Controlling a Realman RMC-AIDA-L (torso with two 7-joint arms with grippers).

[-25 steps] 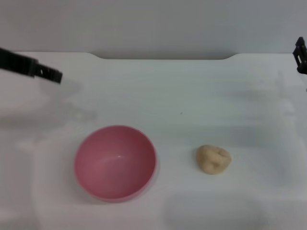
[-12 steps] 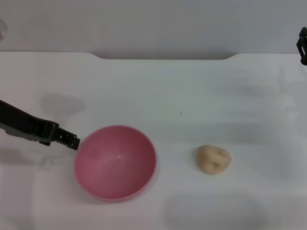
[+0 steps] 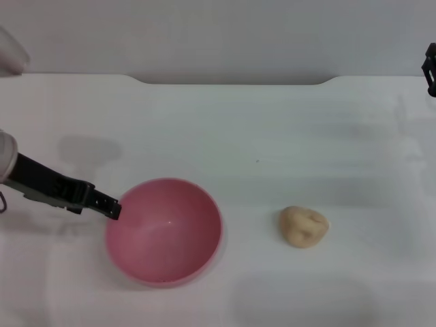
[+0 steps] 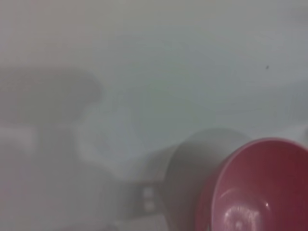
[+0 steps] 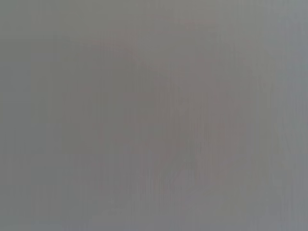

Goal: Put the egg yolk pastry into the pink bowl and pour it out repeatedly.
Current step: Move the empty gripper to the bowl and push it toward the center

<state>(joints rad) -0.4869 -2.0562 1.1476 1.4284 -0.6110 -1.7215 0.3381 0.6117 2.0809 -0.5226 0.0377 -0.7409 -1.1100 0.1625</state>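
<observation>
While the pink bowl (image 3: 163, 231) is sitting upright on the white table (image 3: 272, 136), the left gripper (image 3: 109, 207) is reaching in low from the left side, its dark tip just beside the bowl's left rim, though I cannot tell how far its fingers are parted or whether they are touching the bowl. Off to the bowl's right, well apart from it, the egg yolk pastry (image 3: 304, 226) is lying on the table with nothing gripping it. Only a dark sliver of the right gripper (image 3: 430, 69) is showing at the far right edge, too little to judge its opening.

Left gripper (image 3: 109, 206) low, right gripper (image 3: 430, 68) parked.
</observation>
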